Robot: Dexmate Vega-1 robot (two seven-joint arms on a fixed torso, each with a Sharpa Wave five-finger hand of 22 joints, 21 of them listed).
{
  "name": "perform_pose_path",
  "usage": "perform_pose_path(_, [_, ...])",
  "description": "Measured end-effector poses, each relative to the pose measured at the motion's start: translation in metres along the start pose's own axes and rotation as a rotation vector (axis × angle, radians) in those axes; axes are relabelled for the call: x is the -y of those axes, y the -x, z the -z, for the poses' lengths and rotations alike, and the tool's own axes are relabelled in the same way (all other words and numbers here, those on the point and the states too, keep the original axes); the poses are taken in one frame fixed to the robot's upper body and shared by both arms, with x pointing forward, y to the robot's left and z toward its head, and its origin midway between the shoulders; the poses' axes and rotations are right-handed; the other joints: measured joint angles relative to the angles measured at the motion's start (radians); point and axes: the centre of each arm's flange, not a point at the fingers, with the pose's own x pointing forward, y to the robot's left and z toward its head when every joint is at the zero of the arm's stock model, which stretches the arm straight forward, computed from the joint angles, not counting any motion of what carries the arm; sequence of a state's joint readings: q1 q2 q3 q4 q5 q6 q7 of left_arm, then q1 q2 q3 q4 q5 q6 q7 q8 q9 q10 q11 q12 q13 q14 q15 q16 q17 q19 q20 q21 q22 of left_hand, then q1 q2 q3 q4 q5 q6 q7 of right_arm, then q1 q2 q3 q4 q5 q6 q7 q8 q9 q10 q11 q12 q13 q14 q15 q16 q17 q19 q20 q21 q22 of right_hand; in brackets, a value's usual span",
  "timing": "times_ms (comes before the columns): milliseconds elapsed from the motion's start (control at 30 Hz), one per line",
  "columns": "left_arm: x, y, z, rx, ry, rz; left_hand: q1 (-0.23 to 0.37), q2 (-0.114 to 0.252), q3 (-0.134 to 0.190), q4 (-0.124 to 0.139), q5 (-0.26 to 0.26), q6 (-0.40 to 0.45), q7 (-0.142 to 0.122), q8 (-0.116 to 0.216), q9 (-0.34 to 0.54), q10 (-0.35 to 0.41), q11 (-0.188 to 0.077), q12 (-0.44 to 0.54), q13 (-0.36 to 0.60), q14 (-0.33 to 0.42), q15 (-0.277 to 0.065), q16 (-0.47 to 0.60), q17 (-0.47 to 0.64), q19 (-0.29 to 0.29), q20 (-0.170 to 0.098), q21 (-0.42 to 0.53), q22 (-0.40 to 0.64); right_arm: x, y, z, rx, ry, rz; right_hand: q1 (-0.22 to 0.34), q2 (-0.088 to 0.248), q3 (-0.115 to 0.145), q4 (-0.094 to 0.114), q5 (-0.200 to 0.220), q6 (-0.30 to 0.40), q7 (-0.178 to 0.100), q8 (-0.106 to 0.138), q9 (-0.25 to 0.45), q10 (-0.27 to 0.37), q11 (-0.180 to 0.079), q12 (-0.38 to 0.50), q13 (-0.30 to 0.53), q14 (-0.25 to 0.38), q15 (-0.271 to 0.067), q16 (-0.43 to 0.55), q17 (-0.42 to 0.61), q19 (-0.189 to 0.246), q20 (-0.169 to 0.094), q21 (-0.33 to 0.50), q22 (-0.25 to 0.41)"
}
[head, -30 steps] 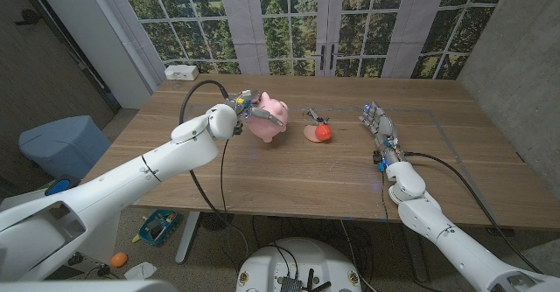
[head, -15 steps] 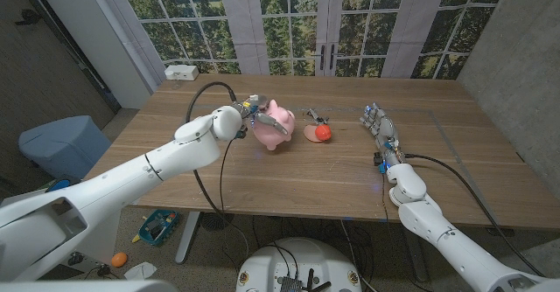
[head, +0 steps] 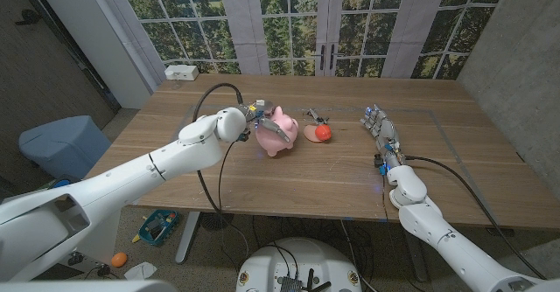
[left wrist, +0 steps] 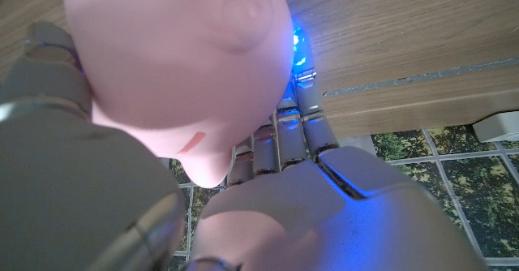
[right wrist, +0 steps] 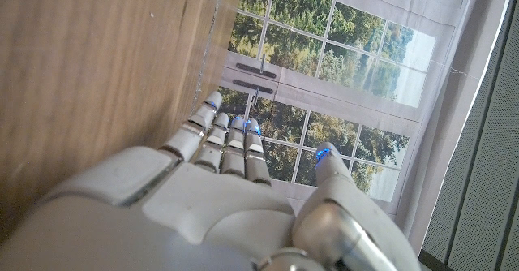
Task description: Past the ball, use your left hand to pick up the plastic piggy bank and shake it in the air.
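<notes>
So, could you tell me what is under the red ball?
The red ball sits on a small pinkish flat piece on the wooden table. The part of the piece directly beneath the ball is covered, so I cannot tell what it is.

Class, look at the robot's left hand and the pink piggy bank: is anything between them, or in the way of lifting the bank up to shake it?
Nothing visible. The left hand already grips the piggy bank, and the ball sits apart on the bank's right side.

Pink piggy bank (head: 282, 129), seemingly red ball (head: 323, 132)
</notes>
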State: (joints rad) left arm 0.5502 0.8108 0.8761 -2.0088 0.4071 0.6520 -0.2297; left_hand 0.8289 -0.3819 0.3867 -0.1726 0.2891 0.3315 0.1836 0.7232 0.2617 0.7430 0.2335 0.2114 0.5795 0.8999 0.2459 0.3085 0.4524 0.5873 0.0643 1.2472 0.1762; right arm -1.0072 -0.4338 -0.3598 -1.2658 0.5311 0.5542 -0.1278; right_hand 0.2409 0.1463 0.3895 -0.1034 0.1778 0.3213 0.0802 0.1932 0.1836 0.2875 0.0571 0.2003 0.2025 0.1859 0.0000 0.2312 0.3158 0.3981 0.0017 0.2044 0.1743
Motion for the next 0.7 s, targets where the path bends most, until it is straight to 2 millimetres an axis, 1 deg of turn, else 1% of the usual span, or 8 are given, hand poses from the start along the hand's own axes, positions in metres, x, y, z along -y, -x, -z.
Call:
perform_pose_path(333, [0.0058, -0.0039, -0.0025, -0.003, -0.030, 0.032, 0.000, 0.000, 0.000, 0.000, -0.001, 0.000, 0.000, -0.006, 0.000, 0.000, 0.000, -0.004, -0.001, -0.003, -0.003, -0.003, 0.000, -0.007, 0.000, 0.000, 0.000, 0.0000, 0.0010, 0.0005, 0.000, -0.001, 0.001, 0.000, 0.000, 0.000, 0.000, 0.000, 0.000, 0.000, 0.000, 0.000, 0.000, 0.000, 0.000, 0.000, 0.000, 0.000, 0.000, 0.000, 0.000, 0.000, 0.000, 0.000])
perform_pose_path(400, [0.0071, -0.0047, -0.0030, -0.004, -0.035, 0.040, 0.000, 0.000, 0.000, 0.000, -0.003, 0.000, 0.000, -0.009, 0.000, -0.004, -0.004, -0.004, -0.004, -0.009, -0.009, -0.003, 0.000, -0.007, 0.000, 0.000, -0.003, 0.0000, 0.0010, 0.0004, 0.001, -0.001, 0.001, 0.000, 0.000, 0.000, 0.000, 0.000, 0.000, 0.000, 0.000, 0.000, 0.000, 0.000, 0.000, 0.000, 0.000, 0.000, 0.000, 0.000, 0.000, 0.000, 0.000, 0.000])
perform_pose_path(467, [0.0074, -0.0051, -0.0030, -0.006, -0.039, 0.046, 0.000, 0.000, 0.000, 0.000, -0.003, 0.000, 0.000, -0.020, 0.000, -0.007, -0.007, -0.008, -0.009, -0.014, -0.014, -0.009, -0.002, -0.014, -0.003, 0.000, -0.006, -0.0002, 0.0010, 0.0005, 0.001, -0.001, 0.001, 0.000, 0.000, 0.000, 0.000, 0.000, 0.000, 0.000, 0.000, 0.000, 0.000, 0.000, 0.000, 0.000, 0.000, 0.000, 0.000, 0.000, 0.000, 0.000, 0.000, 0.000])
perform_pose_path(500, [0.0073, -0.0054, -0.0030, -0.007, -0.040, 0.048, 0.000, 0.000, 0.000, 0.000, -0.003, 0.000, 0.000, -0.025, 0.000, -0.004, -0.018, -0.013, -0.010, -0.020, -0.020, -0.015, -0.002, -0.016, -0.006, 0.000, -0.006, -0.0004, 0.0010, 0.0005, 0.001, -0.001, 0.001, 0.000, 0.000, 0.000, 0.000, 0.000, 0.000, 0.000, 0.000, 0.000, 0.000, 0.000, 0.000, 0.000, 0.000, 0.000, 0.000, 0.000, 0.000, 0.000, 0.000, 0.000])
perform_pose_path(567, [0.0070, -0.0060, -0.0029, -0.009, -0.044, 0.054, -0.001, 0.001, 0.000, 0.000, -0.009, 0.008, 0.005, -0.039, 0.000, -0.016, -0.031, -0.014, -0.015, -0.030, -0.030, -0.027, -0.006, -0.029, -0.014, -0.008, -0.006, -0.0006, 0.0010, 0.0005, 0.001, -0.001, 0.000, 0.000, 0.000, 0.000, 0.000, 0.000, 0.000, 0.000, 0.000, 0.000, 0.000, 0.000, 0.000, 0.000, 0.000, 0.000, 0.000, 0.000, 0.000, 0.000, 0.000, 0.000])
perform_pose_path(633, [0.0067, -0.0063, -0.0027, -0.011, -0.046, 0.060, -0.015, 0.015, 0.000, 0.000, -0.012, 0.013, 0.002, -0.056, 0.000, -0.031, -0.048, -0.018, -0.019, -0.035, -0.050, -0.045, -0.016, -0.036, -0.019, -0.020, -0.005, -0.0007, 0.0009, 0.0005, 0.002, -0.001, 0.000, 0.000, 0.000, 0.000, 0.000, 0.000, 0.000, 0.000, 0.000, 0.000, 0.000, 0.000, 0.000, 0.000, 0.000, 0.000, 0.000, 0.000, 0.000, 0.000, 0.000, 0.000])
perform_pose_path(667, [0.0064, -0.0066, -0.0029, -0.012, -0.048, 0.063, -0.022, 0.022, 0.000, 0.000, -0.019, 0.017, 0.004, -0.069, 0.000, -0.040, -0.058, -0.019, -0.022, -0.041, -0.056, -0.053, -0.022, -0.038, -0.021, -0.026, -0.006, -0.0008, 0.0007, 0.0004, 0.002, -0.002, 0.000, 0.000, 0.000, 0.000, 0.000, 0.000, 0.000, 0.000, 0.000, 0.000, 0.000, 0.000, 0.000, 0.000, 0.000, 0.000, 0.000, 0.000, 0.000, 0.000, 0.000, 0.000])
perform_pose_path(700, [0.0058, -0.0070, -0.0030, -0.012, -0.048, 0.062, -0.027, 0.027, 0.000, 0.000, -0.021, 0.017, 0.004, -0.078, -0.005, -0.049, -0.066, -0.023, -0.026, -0.048, -0.066, -0.061, -0.027, -0.057, -0.034, -0.034, -0.007, -0.0008, 0.0007, 0.0004, 0.002, -0.001, 0.000, 0.000, 0.000, 0.000, 0.000, 0.000, 0.000, 0.000, 0.000, 0.000, 0.000, 0.000, 0.000, 0.000, 0.000, 0.000, 0.000, 0.000, 0.000, 0.000, 0.000, 0.000])
